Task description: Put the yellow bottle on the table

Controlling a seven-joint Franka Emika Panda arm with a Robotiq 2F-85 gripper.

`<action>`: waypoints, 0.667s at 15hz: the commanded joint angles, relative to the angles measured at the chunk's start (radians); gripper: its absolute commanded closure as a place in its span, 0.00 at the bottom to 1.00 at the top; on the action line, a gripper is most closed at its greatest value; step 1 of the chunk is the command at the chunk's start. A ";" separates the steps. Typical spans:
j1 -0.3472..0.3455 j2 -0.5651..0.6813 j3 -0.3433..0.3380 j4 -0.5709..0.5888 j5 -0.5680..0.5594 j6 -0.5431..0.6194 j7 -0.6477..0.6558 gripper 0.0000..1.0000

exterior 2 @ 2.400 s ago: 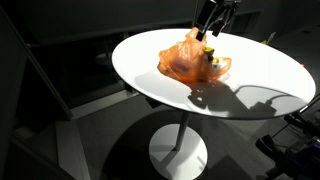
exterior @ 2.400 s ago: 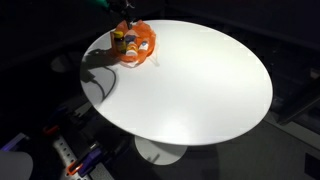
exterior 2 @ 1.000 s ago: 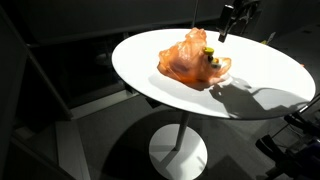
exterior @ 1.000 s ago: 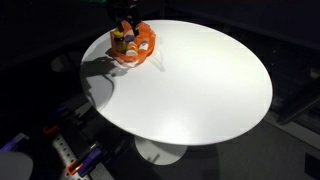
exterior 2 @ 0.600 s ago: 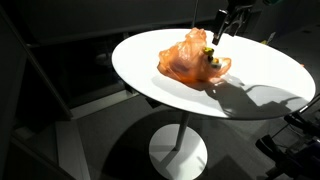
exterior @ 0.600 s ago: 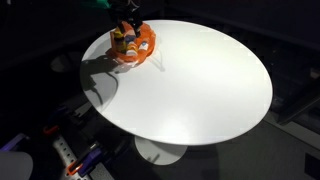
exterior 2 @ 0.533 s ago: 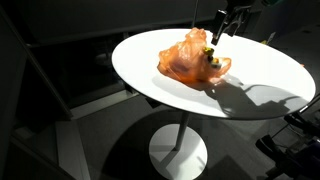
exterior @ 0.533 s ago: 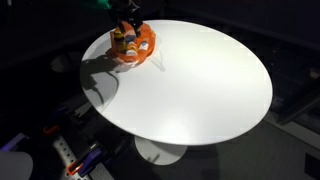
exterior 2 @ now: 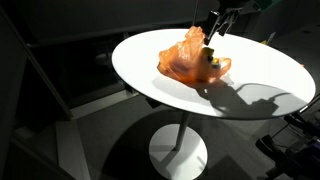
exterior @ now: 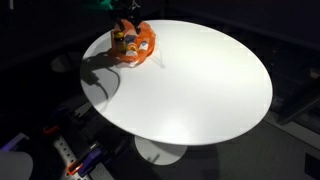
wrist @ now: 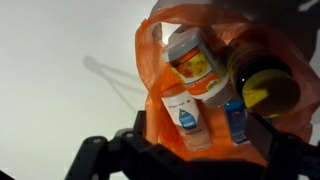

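Observation:
An orange plastic bag (wrist: 150, 60) lies on the round white table (exterior: 200, 90), near its edge in both exterior views (exterior 2: 185, 60). Inside it the wrist view shows the dark bottle (wrist: 264, 88) with its yellow cap, at the right. It also shows as a yellow spot in an exterior view (exterior 2: 209, 50). My gripper (wrist: 195, 160) hangs just above the bag (exterior 2: 213, 28), open and empty, its dark fingers spread on either side of the bag's contents. In an exterior view (exterior: 125, 14) it sits over the bag (exterior: 135, 42).
The bag also holds a white bottle with an orange label (wrist: 195, 65), a clear bottle with a blue drop label (wrist: 187, 122) and a small blue item (wrist: 236, 122). The table has a white pedestal (exterior 2: 180, 150). The surroundings are dark.
My gripper has moved a little sideways over the bag and a little lower. The bag and bottles have not moved.

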 commanded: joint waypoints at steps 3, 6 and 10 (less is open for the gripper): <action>0.030 0.013 -0.015 0.014 -0.022 0.047 0.018 0.00; 0.033 0.014 -0.007 0.008 0.012 0.061 0.004 0.00; 0.039 0.010 0.005 0.001 0.070 0.047 -0.011 0.00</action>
